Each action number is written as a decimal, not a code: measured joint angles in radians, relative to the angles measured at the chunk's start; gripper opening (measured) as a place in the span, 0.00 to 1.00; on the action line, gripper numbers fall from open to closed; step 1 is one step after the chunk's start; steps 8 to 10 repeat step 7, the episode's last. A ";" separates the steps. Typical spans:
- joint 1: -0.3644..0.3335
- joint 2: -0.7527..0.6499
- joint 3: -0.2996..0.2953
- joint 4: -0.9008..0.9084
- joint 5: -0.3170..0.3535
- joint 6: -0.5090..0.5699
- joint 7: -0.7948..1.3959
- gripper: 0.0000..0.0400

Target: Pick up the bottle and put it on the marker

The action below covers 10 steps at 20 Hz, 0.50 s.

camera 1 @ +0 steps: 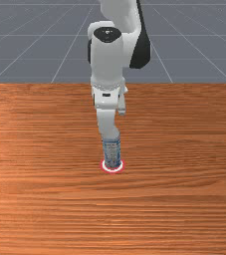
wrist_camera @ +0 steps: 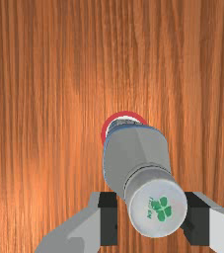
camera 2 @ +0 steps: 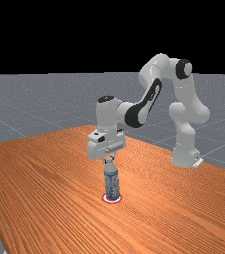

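Observation:
My gripper (camera 2: 109, 158) is at the top of the bottle (camera 2: 112, 185) in the far view. In the wrist view the gripper (wrist_camera: 151, 218) stands open, its fingers on either side of the bottle's grey cap (wrist_camera: 158, 207). Bare wood shows between one finger and the cap; the other finger is right beside it or against it. Blue and grey, the bottle (camera 1: 112, 152) is upright on the marker (camera 1: 112, 171), a red ring with white inside, in the front view. Its base covers the marker's middle.
The orange-brown wood table (camera 1: 45, 199) extends around the marker on all sides. Behind the bottle, in the front view, the arm (camera 1: 107, 60) comes down from above. Its base (camera 2: 186, 158) stands at the far view's right.

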 joint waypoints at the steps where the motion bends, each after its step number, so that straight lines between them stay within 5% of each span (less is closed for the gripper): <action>1: -0.010 0.000 0.008 0.000 0.018 -0.001 -0.028 0.43; 5: -0.011 -0.001 0.009 -0.001 0.020 0.000 -0.028 0.43; 7: -0.004 -0.019 0.003 -0.041 0.004 0.057 -0.012 0.77; 10: -0.004 -0.019 0.003 -0.041 0.004 0.057 -0.012 0.77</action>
